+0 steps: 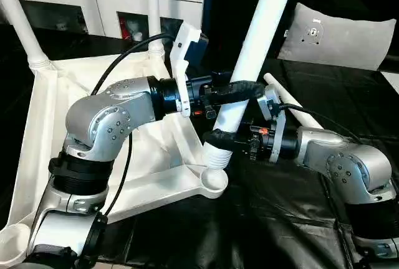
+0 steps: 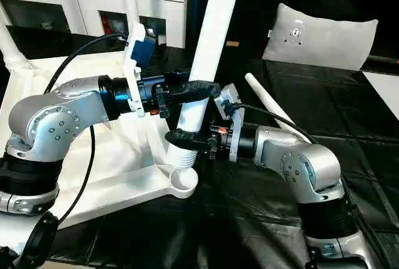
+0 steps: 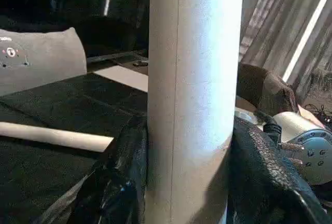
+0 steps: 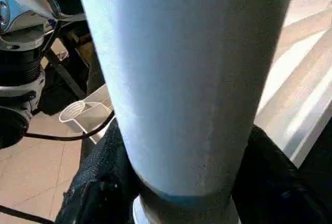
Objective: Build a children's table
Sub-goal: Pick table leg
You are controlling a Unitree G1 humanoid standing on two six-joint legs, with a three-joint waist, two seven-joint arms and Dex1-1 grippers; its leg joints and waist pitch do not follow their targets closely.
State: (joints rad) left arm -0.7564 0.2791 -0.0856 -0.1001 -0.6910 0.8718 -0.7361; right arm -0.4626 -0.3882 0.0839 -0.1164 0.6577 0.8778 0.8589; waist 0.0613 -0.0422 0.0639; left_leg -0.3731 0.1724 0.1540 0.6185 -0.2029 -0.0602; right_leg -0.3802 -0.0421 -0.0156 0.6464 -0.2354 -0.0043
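Note:
The children's table top (image 1: pixel 56 113) lies upside down on the left, white, with ribbed underside. Two white legs (image 1: pixel 153 7) stand in its far corners. A third leg (image 1: pixel 259 45) leans to the right, its threaded end (image 1: pixel 215 157) just above the near corner socket (image 1: pixel 216 180); I cannot tell whether they touch. My left gripper (image 1: pixel 240 89) is shut on this leg from the left, higher up. My right gripper (image 1: pixel 217 138) is shut on it from the right, just above the thread. The black fingers (image 3: pixel 259 167) press both sides of the tube. Another leg (image 1: pixel 293 104) lies on the black sheet behind my right arm.
A white-grey cushion (image 1: pixel 340 35) leans at the back right. White cabinets (image 1: pixel 106 1) run along the back left. A black sheet (image 1: pixel 280 219) covers the surface under my right arm and in front of the table top.

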